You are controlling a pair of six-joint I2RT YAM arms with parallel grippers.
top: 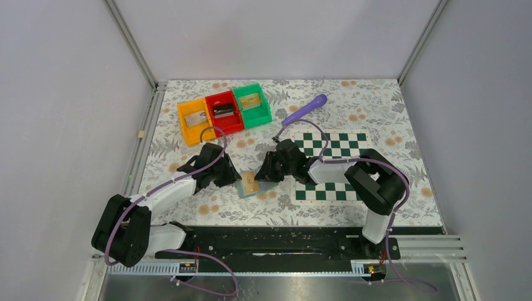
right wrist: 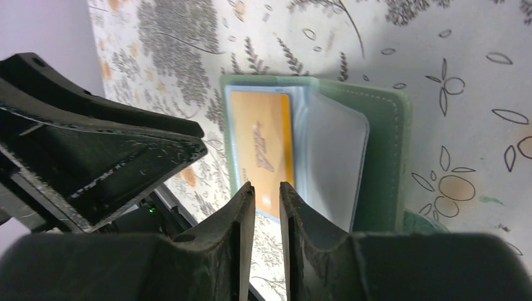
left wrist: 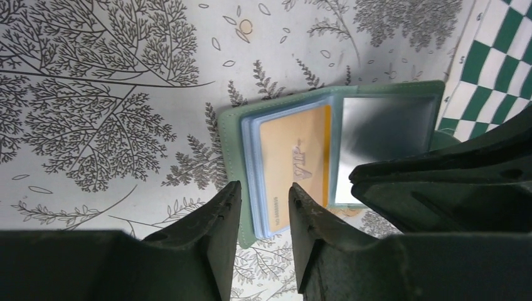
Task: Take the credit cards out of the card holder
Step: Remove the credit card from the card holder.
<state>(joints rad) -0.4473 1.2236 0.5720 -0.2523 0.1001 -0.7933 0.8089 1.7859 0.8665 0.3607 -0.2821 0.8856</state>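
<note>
Between the two grippers, on the flowered table [top: 376, 106] just left of the chessboard [top: 332, 147], the card holder [left wrist: 383, 116] lies spread flat, with a gold credit card [left wrist: 295, 157] sleeved in its left panel. The card's long axis runs straight away from the left gripper [left wrist: 262, 191], whose jaws stand apart over its near short end. The right gripper [right wrist: 264, 188] shows only a narrow slit; whether it nips anything I cannot tell. Bare table on the left gives room to draw the card out

Both arms bend inward, so the left gripper [left wrist: 262, 204] and right gripper [right wrist: 266, 195] face each other (almost nose to nose). The left one's fingers [left wrist: 213, 226] stand apart. The right one's leave only a thin slit.
</note>
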